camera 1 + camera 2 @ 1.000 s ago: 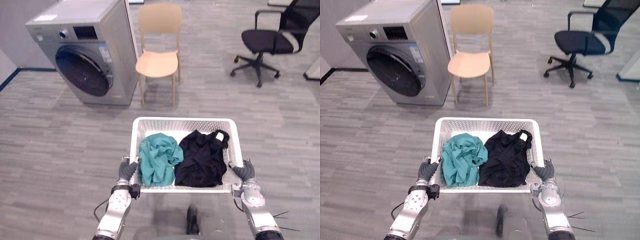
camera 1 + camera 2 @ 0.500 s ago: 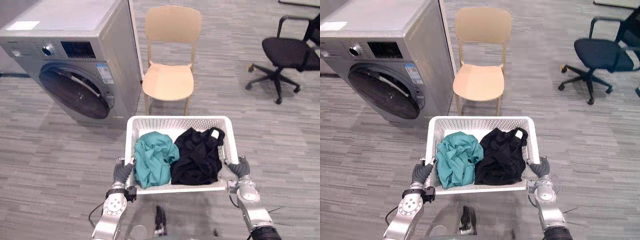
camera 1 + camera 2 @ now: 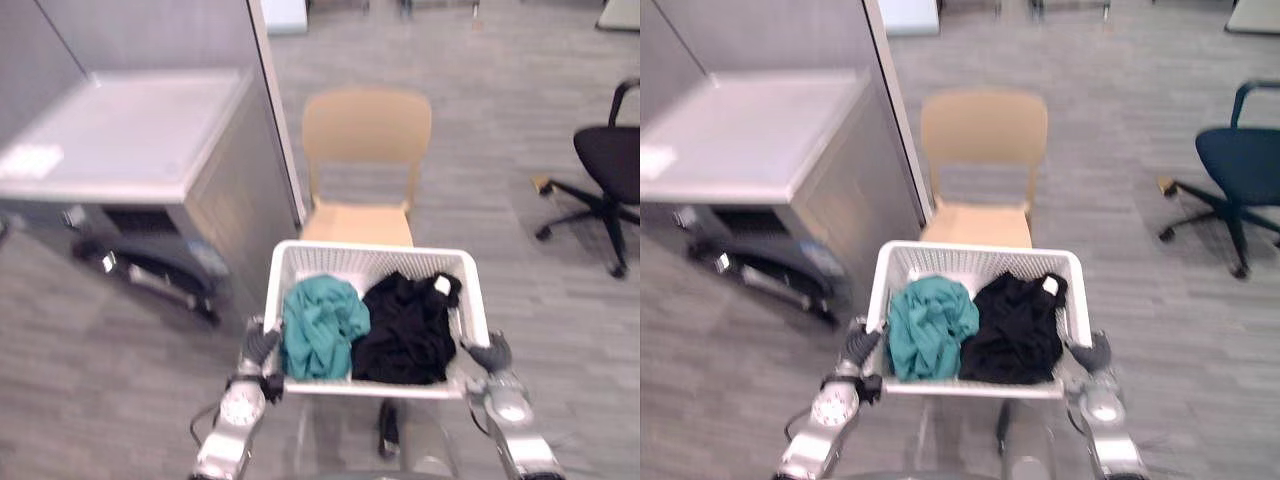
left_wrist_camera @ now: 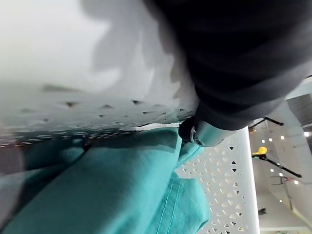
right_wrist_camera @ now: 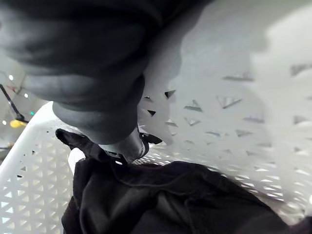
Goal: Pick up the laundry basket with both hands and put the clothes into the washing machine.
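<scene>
Now the basket [image 3: 372, 250], with teal and black clothes [image 3: 322, 325] inside, hangs between both hands; left hand [image 3: 258, 345] clasps its left rim; right hand [image 3: 492, 353] clasps its right rim; washer [image 3: 130, 150] ahead-left, beside chair [image 3: 366, 130].

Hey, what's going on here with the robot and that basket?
The robot holds up a white laundry basket, its left hand gripping one side rim and its right hand the other. A teal garment and a black garment lie inside. The washing machine stands ahead to its left, beside a tan chair.
</scene>
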`<state>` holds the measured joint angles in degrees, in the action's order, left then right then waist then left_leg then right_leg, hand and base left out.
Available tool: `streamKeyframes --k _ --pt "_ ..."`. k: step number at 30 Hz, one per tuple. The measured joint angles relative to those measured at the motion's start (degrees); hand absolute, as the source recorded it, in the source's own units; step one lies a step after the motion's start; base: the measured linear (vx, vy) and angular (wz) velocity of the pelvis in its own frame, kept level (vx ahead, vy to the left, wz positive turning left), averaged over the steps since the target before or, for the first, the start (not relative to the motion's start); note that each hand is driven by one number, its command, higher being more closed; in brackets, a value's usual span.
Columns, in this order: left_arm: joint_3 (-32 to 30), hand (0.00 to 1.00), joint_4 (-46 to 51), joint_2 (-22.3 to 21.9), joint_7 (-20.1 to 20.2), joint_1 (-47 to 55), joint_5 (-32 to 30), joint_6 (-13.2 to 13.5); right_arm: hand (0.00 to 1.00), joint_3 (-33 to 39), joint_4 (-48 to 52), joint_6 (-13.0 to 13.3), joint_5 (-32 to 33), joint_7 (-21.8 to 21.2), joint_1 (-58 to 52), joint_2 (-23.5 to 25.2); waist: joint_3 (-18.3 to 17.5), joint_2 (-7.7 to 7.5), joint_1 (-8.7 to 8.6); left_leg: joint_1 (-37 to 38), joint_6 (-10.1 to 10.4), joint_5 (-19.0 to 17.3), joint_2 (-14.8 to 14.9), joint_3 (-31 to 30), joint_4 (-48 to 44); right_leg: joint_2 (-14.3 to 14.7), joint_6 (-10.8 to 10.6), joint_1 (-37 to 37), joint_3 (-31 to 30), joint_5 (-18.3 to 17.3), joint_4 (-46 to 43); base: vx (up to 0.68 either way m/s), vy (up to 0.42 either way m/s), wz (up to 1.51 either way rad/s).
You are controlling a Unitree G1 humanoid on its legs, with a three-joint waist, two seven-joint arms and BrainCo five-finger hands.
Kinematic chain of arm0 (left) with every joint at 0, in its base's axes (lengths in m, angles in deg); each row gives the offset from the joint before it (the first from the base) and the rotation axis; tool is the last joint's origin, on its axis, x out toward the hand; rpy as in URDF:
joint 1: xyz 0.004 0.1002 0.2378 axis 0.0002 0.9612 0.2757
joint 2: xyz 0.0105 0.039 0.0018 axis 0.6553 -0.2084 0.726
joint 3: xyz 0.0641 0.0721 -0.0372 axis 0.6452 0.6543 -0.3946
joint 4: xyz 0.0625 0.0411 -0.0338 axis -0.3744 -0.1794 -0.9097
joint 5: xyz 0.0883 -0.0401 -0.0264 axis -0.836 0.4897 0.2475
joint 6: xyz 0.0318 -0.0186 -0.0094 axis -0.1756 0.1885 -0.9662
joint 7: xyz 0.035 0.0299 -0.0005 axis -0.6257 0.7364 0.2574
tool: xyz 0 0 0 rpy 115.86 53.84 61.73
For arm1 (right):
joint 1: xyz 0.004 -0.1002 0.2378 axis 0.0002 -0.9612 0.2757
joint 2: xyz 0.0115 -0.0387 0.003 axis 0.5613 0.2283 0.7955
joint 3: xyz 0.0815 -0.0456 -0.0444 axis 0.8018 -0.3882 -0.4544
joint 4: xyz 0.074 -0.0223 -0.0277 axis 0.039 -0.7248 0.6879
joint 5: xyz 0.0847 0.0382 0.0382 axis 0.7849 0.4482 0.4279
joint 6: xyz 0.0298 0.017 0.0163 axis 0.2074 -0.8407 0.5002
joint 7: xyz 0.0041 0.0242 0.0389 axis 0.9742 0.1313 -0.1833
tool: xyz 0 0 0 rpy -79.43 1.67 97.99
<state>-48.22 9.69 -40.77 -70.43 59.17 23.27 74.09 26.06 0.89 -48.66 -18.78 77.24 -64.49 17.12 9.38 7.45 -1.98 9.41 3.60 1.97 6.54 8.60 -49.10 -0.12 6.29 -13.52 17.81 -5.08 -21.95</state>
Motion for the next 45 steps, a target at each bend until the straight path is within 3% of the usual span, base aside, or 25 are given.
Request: streamKeyframes --k 1,3,4,5,7,9,10,11,14,16,20,24,27,31,36,40,41,43,44,45 --pt "-0.4 1.00 0.3 -0.3 -0.1 -0.3 0.3 0.6 1.00 0.1 0.4 0.0 0.1 0.1 1.0 -0.2 -0.1 2.45 1.30 -6.6 -0.6 -4.7 5.0 0.0 -14.1 3.8 0.5 3.0 -0.7 -0.4 2.3 0.53 -0.035 -0.52" --pt "-0.9 1.00 0.2 0.5 -0.1 -0.7 0.4 0.6 1.00 0.0 0.4 0.0 0.1 0.1 1.4 0.9 0.5 1.12 3.41 -14.1 -1.6 -10.1 7.0 -0.8 -22.0 5.0 0.7 8.7 -2.4 -0.5 6.6 0.51 0.025 -0.47" --pt "-1.3 1.00 0.2 1.1 -0.1 -0.2 0.5 0.7 1.00 0.0 0.8 0.0 0.1 0.1 1.3 1.6 1.6 -0.98 3.68 -17.4 -1.3 -13.0 7.0 -0.8 -20.8 4.3 0.4 12.7 -3.2 -0.4 9.1 0.37 0.025 -0.20" --pt "-1.3 1.00 0.2 1.2 -0.1 0.1 0.5 0.7 1.00 0.0 1.0 0.0 0.1 0.1 1.2 1.7 1.9 -1.67 3.89 -18.8 -1.0 -14.2 6.9 -0.8 -18.9 4.1 0.2 14.3 -3.8 -0.2 10.2 0.49 0.091 -0.30" --pt "-1.2 1.00 0.0 0.9 0.0 0.4 0.5 0.6 1.00 0.0 1.0 0.0 0.0 0.0 1.2 1.6 2.7 -2.88 4.79 -21.9 -0.8 -17.4 5.5 -1.7 -6.2 2.6 -0.2 17.6 -5.5 0.0 12.5 0.38 0.174 -0.38" --pt "-1.2 1.00 0.0 1.0 0.0 0.4 0.4 0.6 1.00 0.0 1.1 0.1 0.0 0.0 0.9 1.6 2.5 -2.66 4.42 -21.0 0.1 -15.4 3.2 -5.3 15.2 1.3 -3.8 18.0 -6.6 -1.0 12.1 0.24 0.226 -0.33" --pt "-1.2 1.00 -1.0 1.2 0.1 -0.1 0.5 0.4 1.00 0.3 0.2 0.1 0.1 0.1 0.9 2.2 2.6 -2.54 4.40 -19.8 -1.1 -12.1 2.2 -6.1 21.8 1.3 -6.4 18.5 -9.0 -2.7 11.8 0.25 0.268 -0.22" --pt "-1.2 1.00 -1.4 1.8 0.1 -0.2 0.5 0.1 1.00 1.1 0.0 0.0 -0.1 -0.1 -0.3 3.8 1.9 -4.03 4.05 -18.3 -1.8 -11.6 -0.3 -6.0 24.7 -0.8 -6.9 18.6 -10.6 -2.4 13.0 0.25 0.271 -0.06" --pt "-1.1 1.00 -1.6 1.8 0.8 0.9 0.4 0.1 1.00 1.2 -0.1 0.0 -0.1 -0.5 -1.9 4.2 1.6 -5.01 3.01 -15.7 -3.5 -10.6 -4.0 -5.1 28.5 -4.2 -8.8 20.5 -11.8 -1.5 16.1 0.20 0.209 0.15" --pt "-1.1 1.00 -2.2 2.3 0.8 0.8 0.4 0.1 1.00 1.2 -0.5 0.1 -0.2 -1.0 -1.9 4.4 1.4 -5.38 3.08 -14.9 -4.5 -9.9 -5.0 -4.5 30.7 -5.1 -9.6 20.5 -12.5 -1.0 16.8 0.11 0.112 -0.05" --pt "-1.0 1.00 -5.6 3.3 1.6 0.0 0.4 0.1 1.00 1.1 -5.0 0.1 -0.7 -1.4 -1.3 5.6 0.1 -6.93 3.27 -14.5 -4.7 -8.4 -5.9 -3.3 34.7 -6.0 -9.9 18.9 -14.1 -0.9 18.3 0.04 0.025 -0.15" --pt "0.1 1.00 -9.4 3.4 1.6 -4.8 0.3 -0.4 1.00 1.1 -10.7 0.1 -0.8 -1.1 3.0 4.8 1.2 -7.19 2.91 -19.5 -4.5 -7.9 -4.5 -1.9 33.1 -5.2 -10.0 13.0 -16.1 0.0 16.7 -0.07 -0.004 -0.29" --pt "-0.3 1.00 -13.6 5.2 -0.5 -19.1 0.5 -0.4 1.00 1.2 -14.6 0.1 0.5 1.2 15.5 3.1 9.1 -7.64 2.62 -30.0 -4.5 -7.9 -2.2 -1.2 26.7 -3.4 -10.0 0.9 -17.3 -0.1 7.6 -0.27 0.017 -0.31" --pt "-3.4 1.00 -21.6 7.2 -3.4 -36.0 1.8 -0.4 1.00 1.4 -19.2 0.1 2.6 3.3 32.0 0.2 15.6 -8.51 2.59 -39.4 -4.3 -7.8 -1.6 0.5 24.7 -3.8 -10.3 -10.7 -18.1 0.2 2.8 -0.30 0.035 -0.21" --pt "-6.9 1.00 -27.1 9.0 -5.4 -47.4 3.3 -0.5 1.00 1.4 -20.9 0.0 3.9 5.2 43.4 0.9 15.9 -8.30 3.01 -47.2 -4.4 -7.7 -0.2 1.0 22.2 -4.0 -9.8 -17.7 -16.3 1.9 2.0 -0.11 0.027 -0.08" --pt "-10.0 1.00 -31.4 9.8 -5.7 -57.6 3.3 -0.5 1.00 2.5 -20.9 0.0 5.1 6.8 51.8 0.8 16.6 -8.32 2.98 -52.1 -5.7 -6.6 1.4 0.8 19.5 -3.5 -9.9 -21.2 -14.7 2.6 1.1 0.03 -0.008 0.02" --pt "-10.7 0.00 -31.9 10.0 -5.8 -59.8 3.3 -0.5 1.00 2.5 -20.9 0.0 5.5 7.5 53.8 0.6 17.3 -8.32 3.04 -52.8 -6.0 -6.4 1.5 0.8 19.0 -3.5 -9.9 -21.8 -14.5 2.5 0.7 0.08 -0.019 -0.01" --pt "-12.3 0.00 -31.9 10.2 -6.0 -62.1 3.3 -0.5 1.00 2.6 -20.9 0.1 6.9 7.7 56.3 0.3 18.1 -8.29 2.91 -53.6 -6.0 -6.4 1.5 0.8 18.8 -3.7 -9.9 -22.8 -13.9 2.4 0.0 0.08 -0.032 -0.02" --pt "-12.8 0.00 -31.9 10.2 -6.5 -63.2 3.3 -0.4 0.00 3.0 -20.9 0.1 7.6 7.8 57.1 0.4 18.8 -8.29 2.96 -53.6 -6.0 -6.4 1.5 0.7 18.7 -3.8 -9.7 -22.8 -13.3 2.1 -0.5 0.08 -0.041 0.04" --pt "-12.8 0.00 -31.9 10.2 -7.0 -63.7 3.2 -0.3 0.00 3.3 -20.9 0.2 7.9 7.8 57.2 0.4 19.1 -8.27 3.01 -53.6 -6.0 -6.4 1.5 0.7 18.6 -3.9 -9.7 -22.9 -13.1 2.0 -0.8 0.06 -0.043 0.11"
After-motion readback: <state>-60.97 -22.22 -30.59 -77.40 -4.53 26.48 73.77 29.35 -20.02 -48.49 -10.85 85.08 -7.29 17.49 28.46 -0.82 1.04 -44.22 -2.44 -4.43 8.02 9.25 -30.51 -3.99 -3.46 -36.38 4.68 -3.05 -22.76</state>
